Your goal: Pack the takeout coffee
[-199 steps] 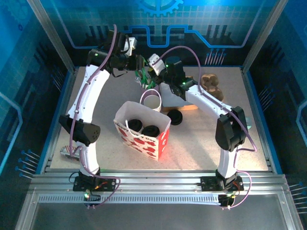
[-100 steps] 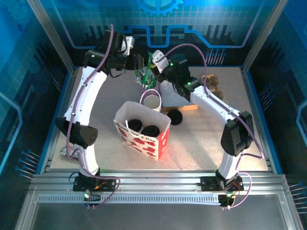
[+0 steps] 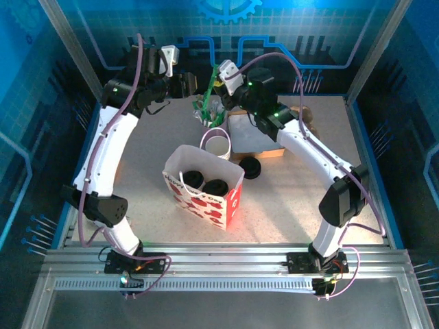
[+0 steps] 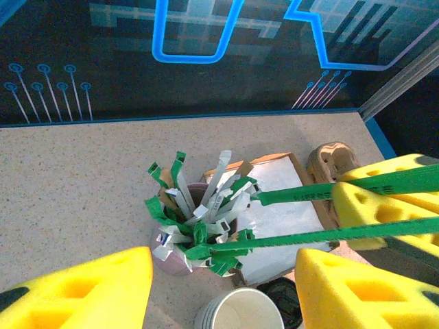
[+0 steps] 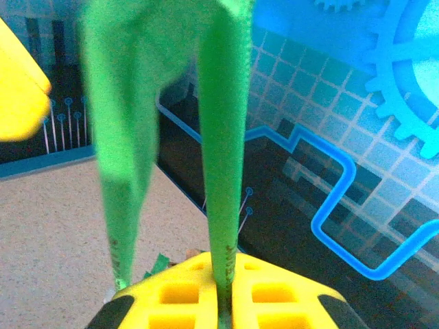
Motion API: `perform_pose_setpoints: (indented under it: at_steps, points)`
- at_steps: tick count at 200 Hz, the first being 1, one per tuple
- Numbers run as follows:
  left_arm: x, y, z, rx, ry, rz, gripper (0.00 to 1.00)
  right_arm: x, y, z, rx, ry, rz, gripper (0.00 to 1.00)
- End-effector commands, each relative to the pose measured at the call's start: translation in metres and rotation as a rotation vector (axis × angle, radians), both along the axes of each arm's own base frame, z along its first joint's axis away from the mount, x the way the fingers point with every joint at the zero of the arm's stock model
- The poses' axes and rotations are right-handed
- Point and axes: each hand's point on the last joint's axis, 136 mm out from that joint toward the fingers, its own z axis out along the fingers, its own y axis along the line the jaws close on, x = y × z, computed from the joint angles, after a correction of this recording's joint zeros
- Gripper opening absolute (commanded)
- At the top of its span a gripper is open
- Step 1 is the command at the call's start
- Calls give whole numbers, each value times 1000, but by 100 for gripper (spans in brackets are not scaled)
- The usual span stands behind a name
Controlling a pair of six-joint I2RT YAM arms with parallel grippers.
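On the speckled bench (image 3: 137,171), two lidded coffee cups (image 3: 215,186) sit in the gift bag (image 3: 206,205); the right tool (image 4: 350,205) pinches green sticks (image 4: 295,195), seemingly next, the left tool (image 4: 223,255) open, empty.

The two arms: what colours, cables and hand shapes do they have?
The left arm and right arm are white with black joints; a purple cable loops along each. The left hand and right hand have blocky yellow fingers with square recesses.

Robot lab test cell: aluminium-profile frame (image 3: 219,264), blue circuit-and-gear backdrop panels (image 3: 274,27) at 12 o'clock, speckled counter (image 3: 288,199), robot arms (image 3: 309,152) bolted at 6 o'clock.
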Motion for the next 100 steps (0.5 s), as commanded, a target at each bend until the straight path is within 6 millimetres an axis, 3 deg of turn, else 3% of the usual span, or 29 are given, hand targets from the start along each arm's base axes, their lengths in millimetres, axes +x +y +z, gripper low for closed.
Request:
perform_pose_setpoints:
  at_steps: [1, 60, 100]
  points:
    - [-3, 1, 7, -35, -20, 6, 58, -20, 4, 33, 38, -19, 33, 11]
    - [-14, 14, 23, -58, -84, 30, 58, -42, 3, 67, 78, -27, 68, 10]
    - [-21, 26, 25, -76, -102, 58, 58, -69, 5, 91, 96, -45, 115, 10]
